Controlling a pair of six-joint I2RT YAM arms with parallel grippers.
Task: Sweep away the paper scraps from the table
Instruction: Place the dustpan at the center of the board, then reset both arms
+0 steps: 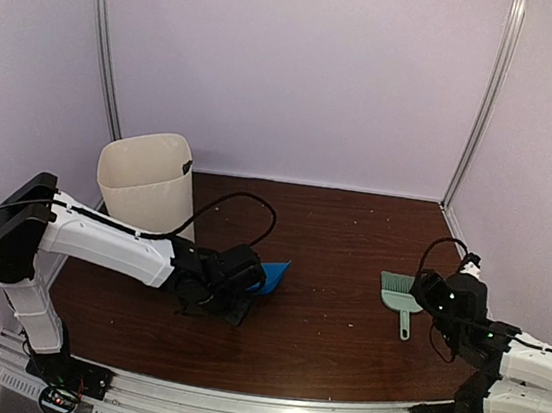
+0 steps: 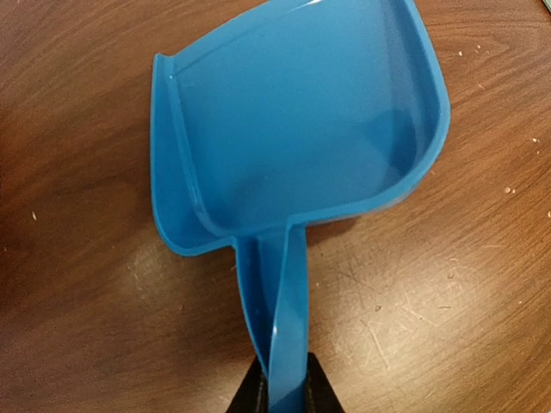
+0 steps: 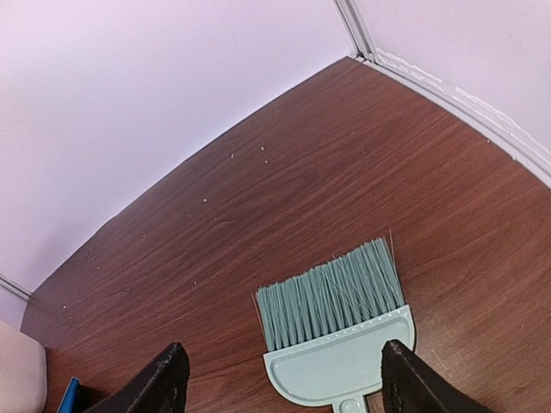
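No coloured paper scraps show; only a few tiny pale specks [image 3: 232,156] lie scattered over the dark wood table [image 1: 353,236]. My left gripper [image 1: 250,282] is shut on the handle of an empty blue dustpan [image 1: 272,275], held low over the table left of centre. In the left wrist view the pan [image 2: 293,120] is empty and its handle sits between my jaws [image 2: 284,391]. My right gripper [image 3: 286,377] is open, its fingers still well above the pale green brush [image 3: 340,344]. The brush lies flat at the right [image 1: 399,292].
A cream waste bin [image 1: 146,183] stands at the back left, just behind my left arm. Pale walls and metal posts close the back and sides. A silver rail [image 1: 261,406] runs along the front edge.
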